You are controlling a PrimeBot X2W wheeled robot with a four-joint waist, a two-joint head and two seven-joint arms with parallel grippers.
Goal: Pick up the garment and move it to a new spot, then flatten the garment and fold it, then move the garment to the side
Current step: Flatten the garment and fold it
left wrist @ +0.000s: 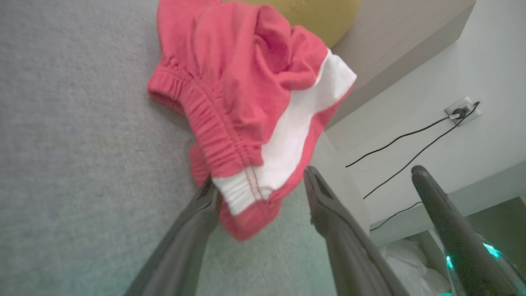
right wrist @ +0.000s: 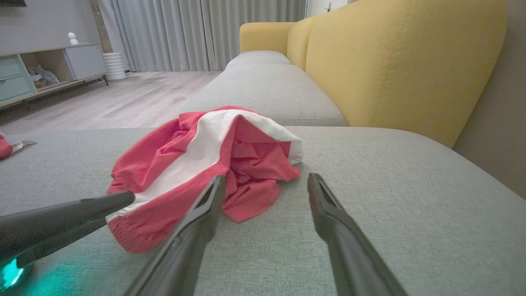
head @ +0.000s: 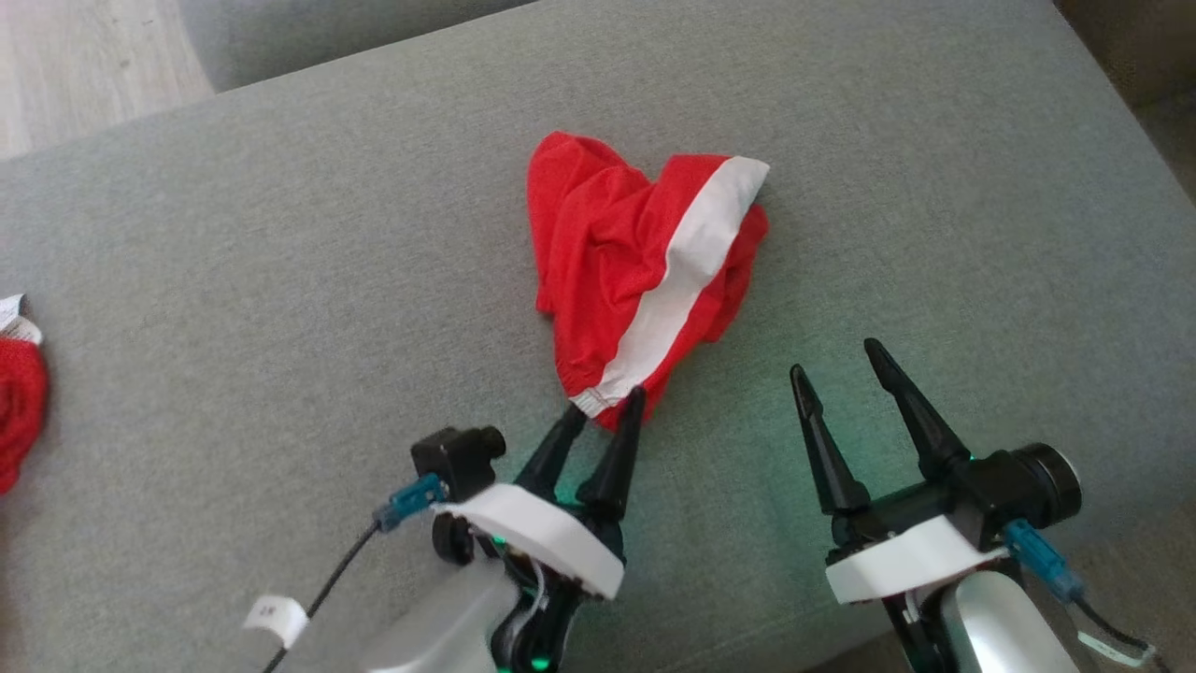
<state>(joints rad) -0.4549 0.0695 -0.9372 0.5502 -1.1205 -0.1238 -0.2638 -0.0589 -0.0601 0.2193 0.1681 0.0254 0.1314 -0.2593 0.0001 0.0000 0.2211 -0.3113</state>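
Red cloth point(head: 21, 407) toward the left edge of the cushion point(head: 280, 262), cut off by the frame; garment point(left wrist: 246, 82), top cropped in left wrist view, underside hidden.

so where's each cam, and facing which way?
Head view: on the head, looking down at crumpled red shorts with a white stripe on a grey fabric cushion; left end effector and right end effector show, open.
Left wrist view: on the left wrist, along its fingers, which straddle the shorts' waistband corner; one right finger beside.
Right wrist view: right wrist, low over the cushion, facing shorts and yellow sofa back; own fingers, both left fingers.
Shared: all three show the shorts.
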